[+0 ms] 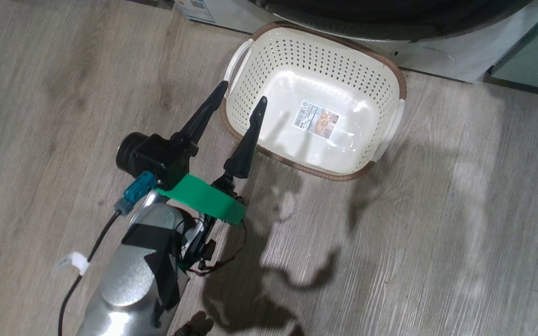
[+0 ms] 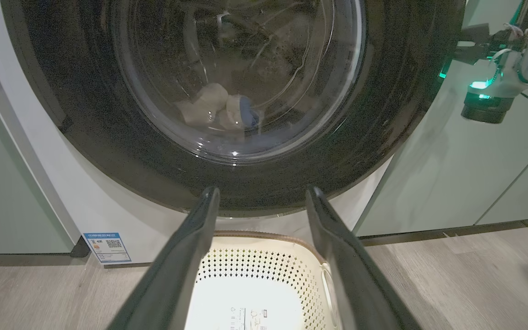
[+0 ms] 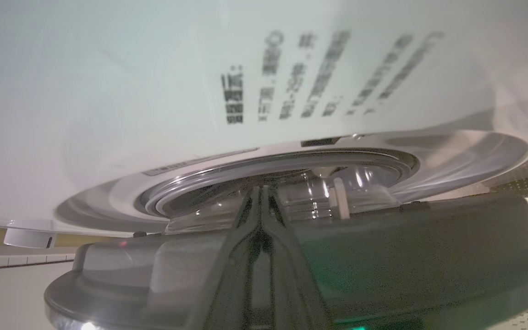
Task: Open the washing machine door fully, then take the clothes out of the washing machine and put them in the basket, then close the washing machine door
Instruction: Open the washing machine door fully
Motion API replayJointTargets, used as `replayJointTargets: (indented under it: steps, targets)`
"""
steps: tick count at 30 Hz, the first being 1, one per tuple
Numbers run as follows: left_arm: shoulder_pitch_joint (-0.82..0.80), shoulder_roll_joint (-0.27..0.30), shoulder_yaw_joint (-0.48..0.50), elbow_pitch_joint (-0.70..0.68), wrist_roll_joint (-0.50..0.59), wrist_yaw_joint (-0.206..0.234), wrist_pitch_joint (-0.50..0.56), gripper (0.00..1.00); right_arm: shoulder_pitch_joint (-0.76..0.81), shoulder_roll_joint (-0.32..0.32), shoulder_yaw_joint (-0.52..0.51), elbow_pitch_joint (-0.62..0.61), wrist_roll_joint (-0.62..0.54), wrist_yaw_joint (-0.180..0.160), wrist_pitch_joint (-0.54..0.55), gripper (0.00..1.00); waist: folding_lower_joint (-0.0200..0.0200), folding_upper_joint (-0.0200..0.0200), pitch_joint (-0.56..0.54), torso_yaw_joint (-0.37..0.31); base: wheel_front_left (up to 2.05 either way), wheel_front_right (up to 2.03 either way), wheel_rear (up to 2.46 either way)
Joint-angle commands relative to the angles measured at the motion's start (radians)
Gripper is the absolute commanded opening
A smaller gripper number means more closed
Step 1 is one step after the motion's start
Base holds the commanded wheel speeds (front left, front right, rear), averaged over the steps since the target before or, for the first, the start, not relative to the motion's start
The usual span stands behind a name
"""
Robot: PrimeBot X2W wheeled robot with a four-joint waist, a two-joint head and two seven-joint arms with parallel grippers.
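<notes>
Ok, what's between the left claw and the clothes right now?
The washing machine door: in the left wrist view, the clothes sit behind its glass, beyond the open left claw. The basket stands below the claw.

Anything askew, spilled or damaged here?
Nothing stands out. The basket stands upright and empty before the washing machine, only turned at a slight angle to it; the clothes lie behind the glass of the washing machine door. No spill or damage shows.
</notes>
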Motion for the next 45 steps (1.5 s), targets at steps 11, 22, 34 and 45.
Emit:
replayJointTargets:
  steps: [11,22,34,45]
  targets:
    - [0.004,0.016,0.029,-0.02,0.021,0.004,-0.005,1.0,0.091,0.047,0.028,-0.089,0.023,0.004,0.107,0.0,-0.0001,0.0,-0.021,-0.02,0.0,0.0,0.0]
    - [0.017,0.016,0.041,-0.012,0.032,0.002,-0.005,1.0,0.245,0.082,0.039,-0.234,0.067,0.004,0.185,0.0,-0.0001,0.0,-0.053,-0.042,0.0,0.0,0.0]
    - [0.053,0.016,0.074,-0.006,0.05,-0.006,-0.005,1.0,0.465,0.111,0.112,-0.43,0.139,0.004,0.229,0.0,-0.0001,0.0,-0.115,-0.063,0.0,0.0,0.0]
    - [0.104,0.016,0.087,0.004,0.052,-0.004,-0.005,1.0,0.616,0.113,0.299,-0.574,0.258,0.004,0.198,0.0,-0.0001,0.0,-0.184,-0.07,0.0,0.0,0.0]
